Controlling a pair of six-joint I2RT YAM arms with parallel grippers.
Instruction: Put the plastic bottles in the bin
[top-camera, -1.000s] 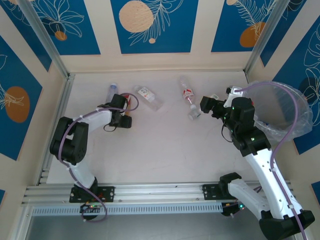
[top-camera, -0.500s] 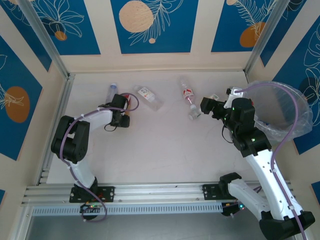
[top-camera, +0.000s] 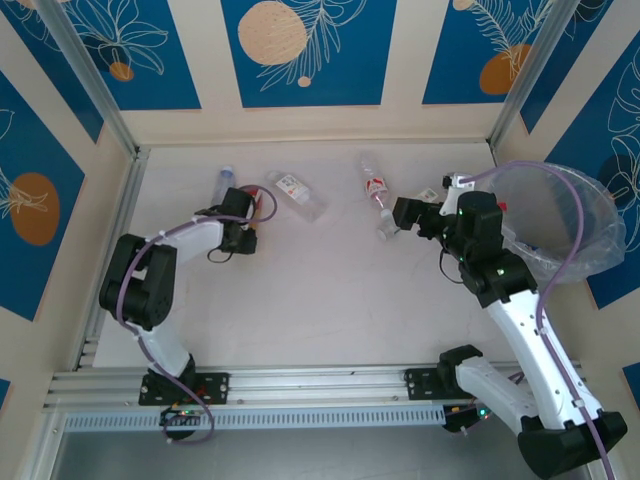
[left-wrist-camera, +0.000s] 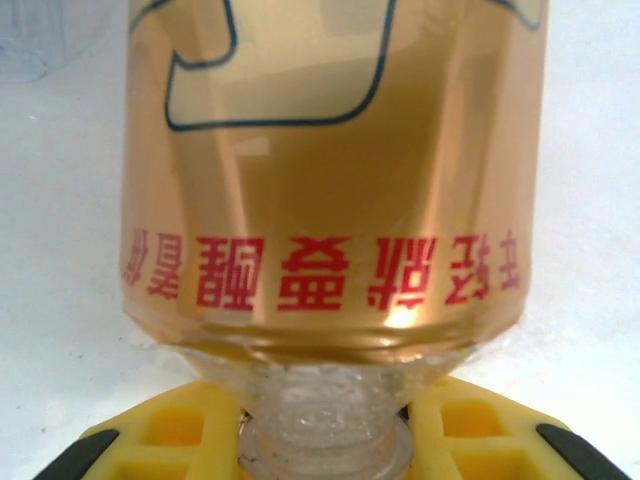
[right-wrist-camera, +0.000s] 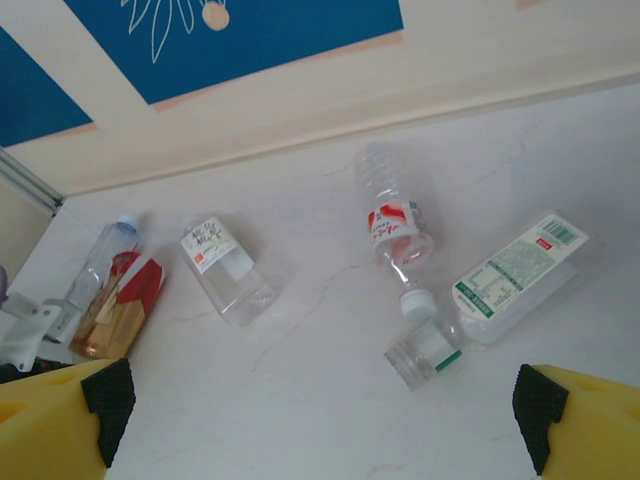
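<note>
Left claw (left-wrist-camera: 320, 452) is clamped tight on the neck of the amber bottle (left-wrist-camera: 330, 200), with a yellow finger on either side of it. The bottle lies flat on the white surface (top-camera: 320, 300) at the far left. Right beside it on its left lies the blue-capped clear bottle (right-wrist-camera: 103, 255); whether the two touch is hard to tell. A little apart on its right is the squat clear bottle (right-wrist-camera: 226, 270) with a white label.

Over on the right, the right claw (top-camera: 405, 213) hovers with its jaws spread wide and nothing in them. It is close to the green-labelled bottle (right-wrist-camera: 505, 275). The red-labelled clear bottle (right-wrist-camera: 393, 215) lies just beside that one, its white cap pointing at it.

The bin (top-camera: 575, 250), lined with a crinkled bag, sits at the far right. It is well apart from the amber bottle, and the right arm and those two bottles lie in between.
</note>
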